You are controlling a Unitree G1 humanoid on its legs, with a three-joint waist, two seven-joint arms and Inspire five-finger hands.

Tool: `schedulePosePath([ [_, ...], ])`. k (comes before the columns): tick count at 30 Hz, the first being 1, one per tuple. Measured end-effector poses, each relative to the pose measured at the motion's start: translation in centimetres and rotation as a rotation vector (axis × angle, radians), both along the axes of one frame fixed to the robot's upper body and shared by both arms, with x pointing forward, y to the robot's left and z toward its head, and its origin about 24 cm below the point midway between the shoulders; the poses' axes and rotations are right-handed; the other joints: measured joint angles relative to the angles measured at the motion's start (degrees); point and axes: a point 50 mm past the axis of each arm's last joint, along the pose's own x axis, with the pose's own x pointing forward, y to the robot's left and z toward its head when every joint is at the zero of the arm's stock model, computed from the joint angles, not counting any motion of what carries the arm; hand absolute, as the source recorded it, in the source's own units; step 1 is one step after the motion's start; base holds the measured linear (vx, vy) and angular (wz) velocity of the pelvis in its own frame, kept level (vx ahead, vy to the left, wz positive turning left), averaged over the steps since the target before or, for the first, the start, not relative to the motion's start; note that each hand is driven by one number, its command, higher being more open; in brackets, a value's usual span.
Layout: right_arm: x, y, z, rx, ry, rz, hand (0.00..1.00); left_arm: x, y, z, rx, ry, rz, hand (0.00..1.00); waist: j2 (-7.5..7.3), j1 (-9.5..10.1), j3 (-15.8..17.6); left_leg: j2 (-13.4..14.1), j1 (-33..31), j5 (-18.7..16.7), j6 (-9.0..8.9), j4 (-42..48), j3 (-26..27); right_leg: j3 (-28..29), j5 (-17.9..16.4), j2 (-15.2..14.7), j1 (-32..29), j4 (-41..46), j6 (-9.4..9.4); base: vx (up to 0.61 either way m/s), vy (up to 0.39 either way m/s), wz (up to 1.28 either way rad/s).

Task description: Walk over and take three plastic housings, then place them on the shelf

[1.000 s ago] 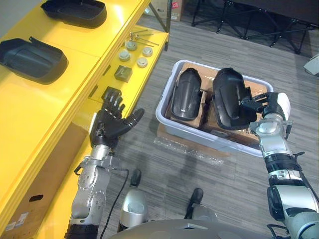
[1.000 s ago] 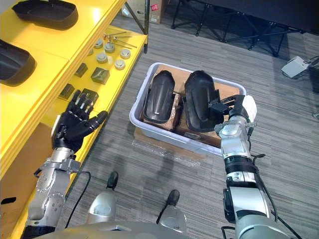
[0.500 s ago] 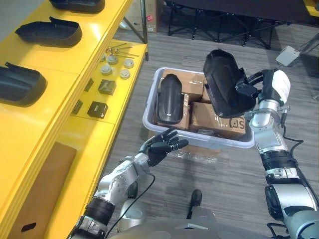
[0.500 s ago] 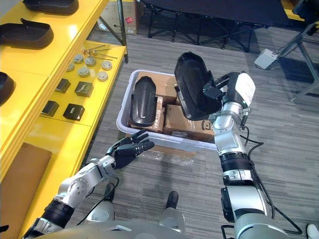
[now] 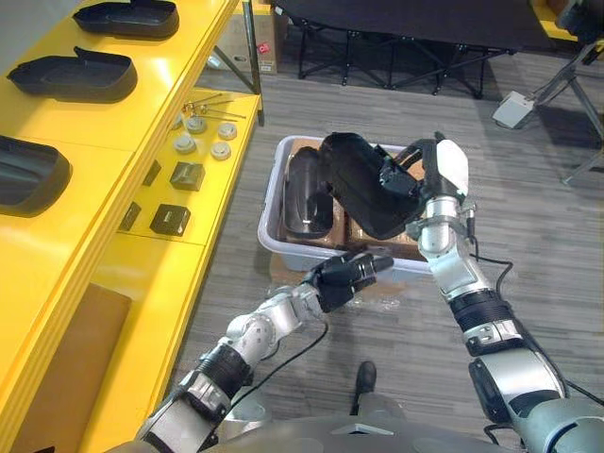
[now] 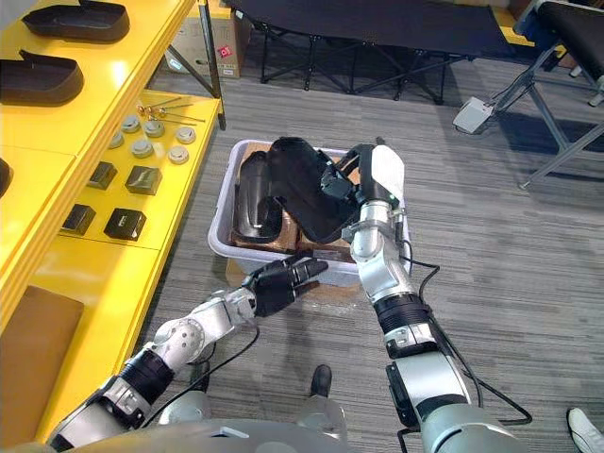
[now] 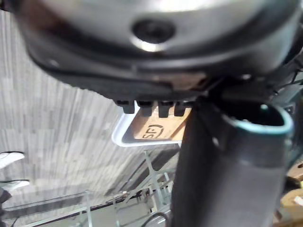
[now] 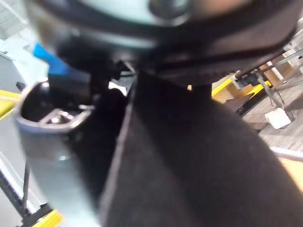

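Since half a second ago the right hand (image 5: 417, 177) has brought the lifted housing (image 5: 359, 184) from above the bin's right end to above its middle, and the left hand (image 5: 342, 276) has come from the near-left corner to below that housing.

Nearest, the left hand reaches in at the bin's (image 5: 271, 203) near rim, fingers stretched out and spread, holding nothing. Whether its fingertips touch the housing above cannot be told. In the left wrist view the fingertips (image 7: 144, 108) stick out straight, and past them shows a corner of the bin with a cardboard box (image 7: 156, 128) inside.

Above the bin the lifted housing hangs tilted, its far end towards the left. The right hand's dark fingers are clamped on its right edge, the white-covered back of the hand on the outer side. In the right wrist view the housing's black bulk sits so close that the fingers cannot be made out. It hides the bin's middle and the right edge of the second housing (image 5: 304, 192), which lies lengthwise along the bin's left wall.

On the left, the yellow shelf (image 5: 104, 142) carries the near shelf housing (image 5: 28, 175), cut off by the picture's edge, then the middle shelf housing (image 5: 71, 75) and the far shelf housing (image 5: 127, 17). Along the lower board's front edge lie small dark blocks (image 5: 170, 219) and, farther back, round discs (image 5: 185, 144).
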Motion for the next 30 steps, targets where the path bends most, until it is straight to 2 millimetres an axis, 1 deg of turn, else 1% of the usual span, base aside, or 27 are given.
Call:
schedulePosePath([
  [3, 0.0, 0.7, 0.0, 0.005, -0.015, 0.033, 0.0, 0.6, 0.3, -0.4, -0.001, 0.032, 0.056, 1.0, -0.24, -0.07, -0.15, 0.0, 0.05, 0.0, 0.0, 0.0, 0.04, 0.07, 0.0, 0.01, 0.0, 0.01, 0.0, 0.0, 0.0, 0.0],
  [8, -0.1, 1.6, -0.2, -0.006, -0.011, 0.061, 0.0, 0.3, 0.6, -1.8, -0.037, 0.16, 0.137, 1.0, -0.47, -0.1, -0.29, 0.01, 0.17, 0.0, 0.0, 0.0, 0.18, 0.22, 0.0, 0.04, 0.0, 0.01, 0.0, 0.0, 0.0, 0.0],
  [14, -0.1, 2.9, -0.7, 0.008, 0.0, 0.098, 0.0, 0.5, 1.1, -2.4, -0.092, 0.237, 0.243, 1.0, -0.65, -0.06, -0.25, 0.03, 0.23, 0.0, 0.0, 0.0, 0.18, 0.23, 0.0, 0.06, 0.02, 0.03, -0.01, 0.0, 0.0, 0.0],
  [17, -0.2, 3.6, -0.9, 0.01, 0.002, 0.124, 0.0, 0.5, 1.1, -2.9, -0.119, 0.279, 0.287, 1.0, -1.17, -0.06, -0.21, 0.07, 0.24, 0.0, 0.0, 0.0, 0.19, 0.25, 0.0, 0.11, 0.03, 0.03, -0.01, 0.0, 0.0, 0.0],
  [19, -0.2, 4.1, -1.0, 0.014, -0.003, 0.146, 0.0, 0.4, 1.3, -3.2, -0.136, 0.305, 0.312, 1.0, -1.79, -0.09, -0.21, 0.13, 0.3, -0.01, 0.0, 0.0, 0.26, 0.31, 0.0, 0.17, 0.03, 0.03, -0.01, 0.0, 0.0, 0.0],
  [22, -0.3, 4.7, -1.1, 0.015, -0.01, 0.169, 0.0, 0.7, 1.7, -3.2, -0.19, 0.326, 0.363, 1.0, -2.52, -0.13, -0.25, 0.13, 0.55, -0.03, -0.04, 0.0, 0.39, 0.42, 0.0, 0.17, 0.17, 0.04, -0.01, 0.0, 0.0, -0.01],
  [25, -0.6, 5.3, -1.3, 0.004, -0.013, 0.198, 0.0, 1.1, 1.9, -2.9, -0.255, 0.334, 0.422, 1.0, -2.63, -0.12, -0.25, 0.14, 0.75, -0.07, -0.07, -0.01, 0.48, 0.42, -0.01, 0.17, 0.28, 0.08, -0.01, 0.0, 0.0, -0.01],
  [30, -1.4, 6.0, -2.6, 0.004, 0.009, 0.246, 0.0, 1.3, 2.1, -2.7, -0.333, 0.345, 0.483, 1.0, -2.78, -0.06, -0.21, 0.15, 0.82, -0.07, -0.08, -0.01, 0.48, 0.41, -0.01, 0.18, 0.34, 0.1, -0.01, 0.0, 0.0, 0.0],
])
